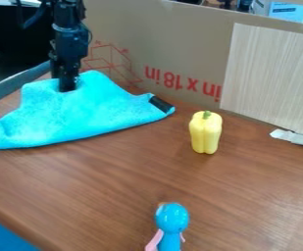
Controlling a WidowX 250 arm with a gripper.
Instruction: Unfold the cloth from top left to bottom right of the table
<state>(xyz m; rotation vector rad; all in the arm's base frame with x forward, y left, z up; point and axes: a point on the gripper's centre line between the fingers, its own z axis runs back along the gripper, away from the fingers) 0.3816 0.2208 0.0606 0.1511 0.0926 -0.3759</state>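
1. The biggest thing in front of me is the wooden table (pixel 245 196), brown and streaked with grain.
2. A tall sheet of cardboard (pixel 173 49) stands along its far side, with upside-down red lettering and a red line drawing on it.
3. Against that, towards the right, there's a pale wood-grain panel (pixel 271 73).
4. The bright turquoise cloth (pixel 94 112) lies over the far left part of the table, bunched up and wrinkled. Its near edge makes a long, slightly curved line, and its right end comes to a point with a black patch (pixel 160 104) on it.
5. The black robot arm (pixel 68 24) comes down over the table's far left. Its gripper (pixel 67 89) points straight down into the far part of the cloth. From where I stand I can't tell how far open it is, or whether it has hold of any fabric.
6. Near the table's near edge is a blue toy figure (pixel 172 218) with a round head and pink at its sides.
7. A yellow toy pepper (pixel 206 132) with a green stem stands upright, to the right of the cloth and apart from it.
8. A whitish strip (pixel 294 138) lies by the foot of the panel.
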